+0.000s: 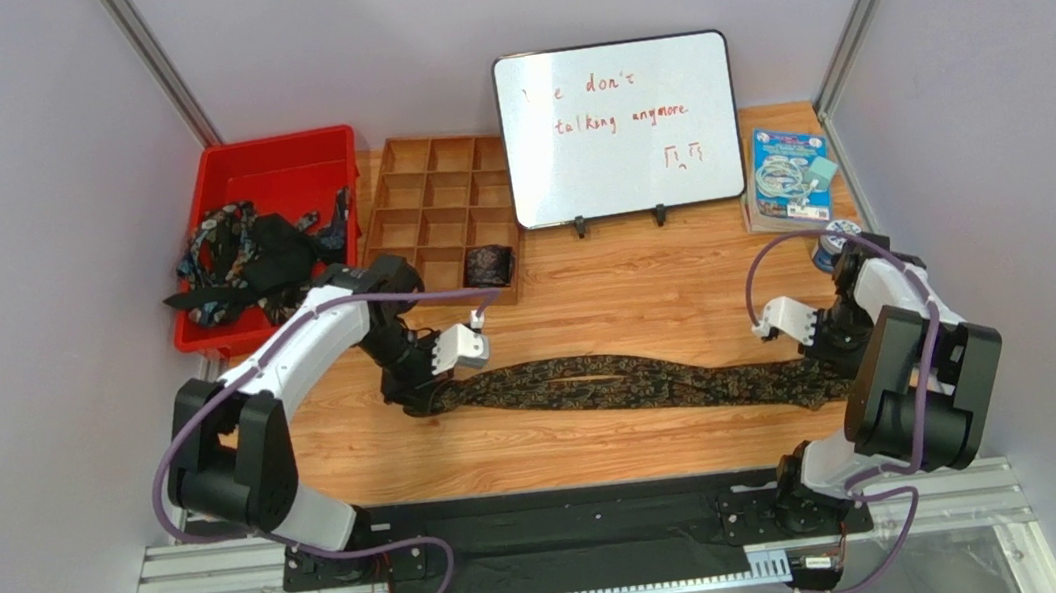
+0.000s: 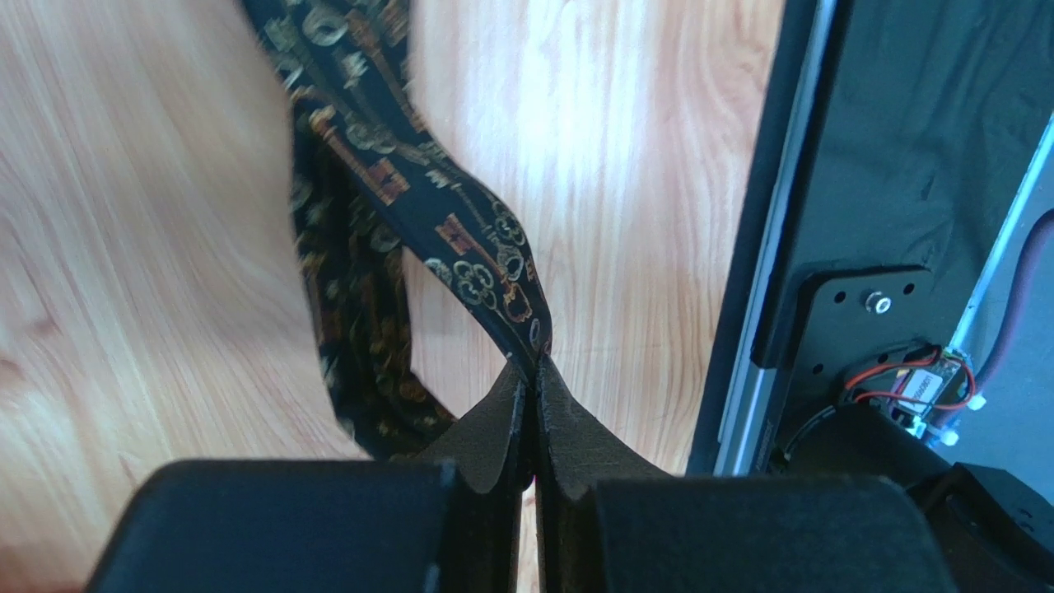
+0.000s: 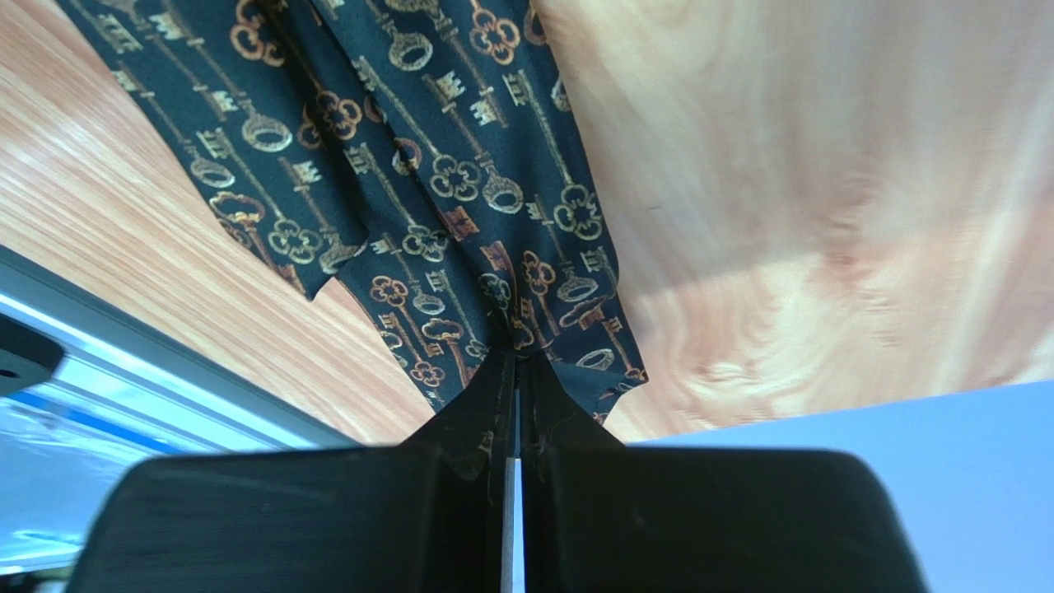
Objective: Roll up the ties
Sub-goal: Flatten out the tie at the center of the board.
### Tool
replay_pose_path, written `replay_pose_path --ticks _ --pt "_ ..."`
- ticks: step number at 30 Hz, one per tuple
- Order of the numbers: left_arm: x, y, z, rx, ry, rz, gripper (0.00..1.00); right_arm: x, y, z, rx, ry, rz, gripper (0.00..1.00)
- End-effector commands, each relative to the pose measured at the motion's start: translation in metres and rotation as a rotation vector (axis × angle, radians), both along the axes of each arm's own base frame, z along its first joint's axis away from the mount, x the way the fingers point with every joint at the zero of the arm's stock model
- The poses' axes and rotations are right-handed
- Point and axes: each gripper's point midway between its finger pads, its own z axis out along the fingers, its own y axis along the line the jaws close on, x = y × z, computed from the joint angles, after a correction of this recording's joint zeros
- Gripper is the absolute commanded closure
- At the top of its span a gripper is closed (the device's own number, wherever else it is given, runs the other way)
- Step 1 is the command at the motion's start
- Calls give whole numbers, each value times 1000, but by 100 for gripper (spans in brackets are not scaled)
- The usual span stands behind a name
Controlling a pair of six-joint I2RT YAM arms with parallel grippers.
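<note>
Both jaws are clamped on one tie point(image 1: 620, 381): left jaws on its folded middle at nine o'clock, right jaws on its wide end at three, stretched across the tabletop point(image 1: 641, 298). Laying-out step, seemingly; next, roll from one end.

The right gripper point(image 3: 517, 371) is closed on the edge of a dark tie point(image 3: 421, 161) with gold keys, above the wooden table point(image 3: 804, 185).
</note>
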Motion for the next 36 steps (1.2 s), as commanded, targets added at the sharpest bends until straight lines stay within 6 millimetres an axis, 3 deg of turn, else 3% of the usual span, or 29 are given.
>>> replay_pose_path --ticks 1,2,4,5,6,10,11,12,13,15,16,19,23,24,25,31,36 --pt "14 11 0 -20 21 15 94 36 -11 14 -11 -89 104 100" --pt "19 16 -2 -5 10 12 89 38 -11 12 -4 -82 100 100" --pt "20 19 -5 10 -3 6 71 42 -12 13 -1 -88 78 98" --pt "21 19 -4 6 -13 13 61 42 -12 14 -4 -88 74 95" --pt "23 19 -2 3 -24 23 47 44 -13 17 -11 -101 59 86" --pt "45 17 11 -50 -91 119 36 58 -20 47 -41 -192 -70 61" --pt "54 12 19 -89 -120 145 34 57 -18 61 -22 -195 -114 47" --pt "56 8 23 -109 -122 167 29 57 -17 70 -19 -196 -130 27" --pt "62 2 28 -142 -151 178 24 60 -5 76 46 -221 -141 15" --pt "63 -12 38 -213 -166 201 18 62 9 89 101 -235 -189 15" --pt "72 -19 40 -235 -205 201 17 63 22 92 152 -239 -194 16" --pt "73 -36 34 -236 -209 180 15 60 68 94 238 -197 -214 25" --pt "77 -49 20 -211 -206 174 15 71 144 91 336 -210 -163 39" --pt "78 -50 18 -208 -206 175 15 71 155 88 352 -209 -196 41" --pt "79 -51 16 -208 -207 173 16 72 179 81 369 -205 -125 43" --pt "69 -40 -10 -149 -176 179 17 64 231 45 377 -170 -34 52" --pt "56 -35 -26 -124 -134 193 16 61 248 22 376 -132 -11 52"
